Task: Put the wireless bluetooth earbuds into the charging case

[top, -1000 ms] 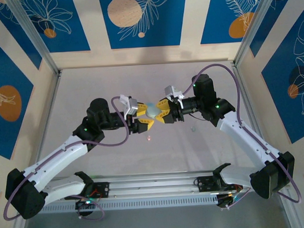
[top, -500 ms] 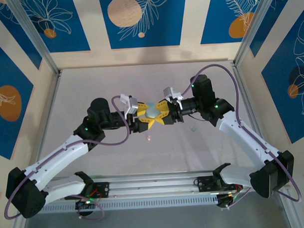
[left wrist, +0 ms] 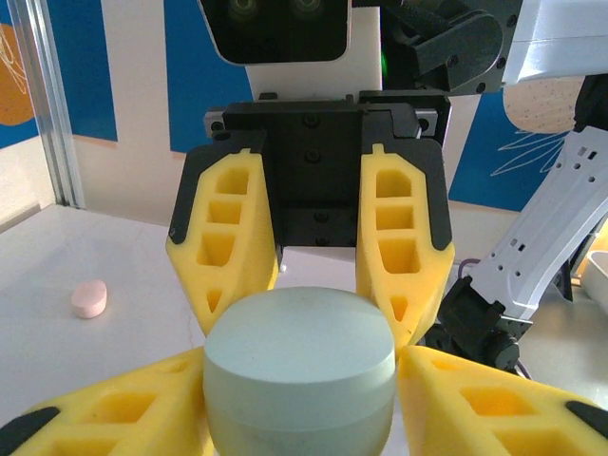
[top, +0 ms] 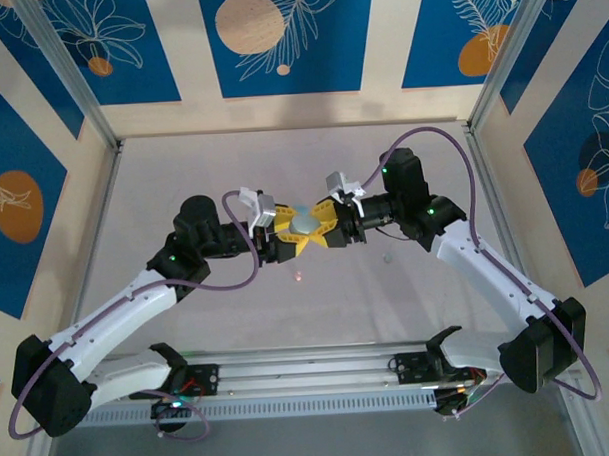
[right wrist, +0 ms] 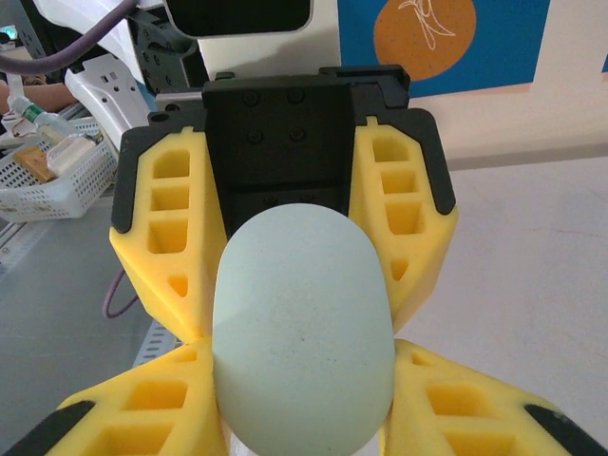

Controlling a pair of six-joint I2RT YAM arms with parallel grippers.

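Note:
The charging case point(top: 302, 221), a pale teal rounded pebble with its lid closed, hangs above the middle of the table between both grippers. My left gripper point(top: 285, 236) is part open around it from the left, its yellow fingers point(left wrist: 114, 418) on both sides of the case point(left wrist: 299, 366). My right gripper point(top: 323, 227) is shut on it from the right, its fingers point(right wrist: 456, 408) flanking the case point(right wrist: 302, 332). Each wrist view shows the other gripper's fingers facing it across the case. One pale pink earbud point(top: 299, 276) lies on the table just in front of the grippers, also seen as the earbud point(left wrist: 89, 298) at left.
A small pale object point(top: 386, 255) lies on the table under the right arm. Aluminium posts point(top: 74, 86) and patterned walls enclose the table. A metal rail point(top: 310, 373) runs along the near edge. A white basket point(right wrist: 57, 176) sits off the table.
The left gripper's fingers have closed in around the case. Both grippers and the case have stayed in place.

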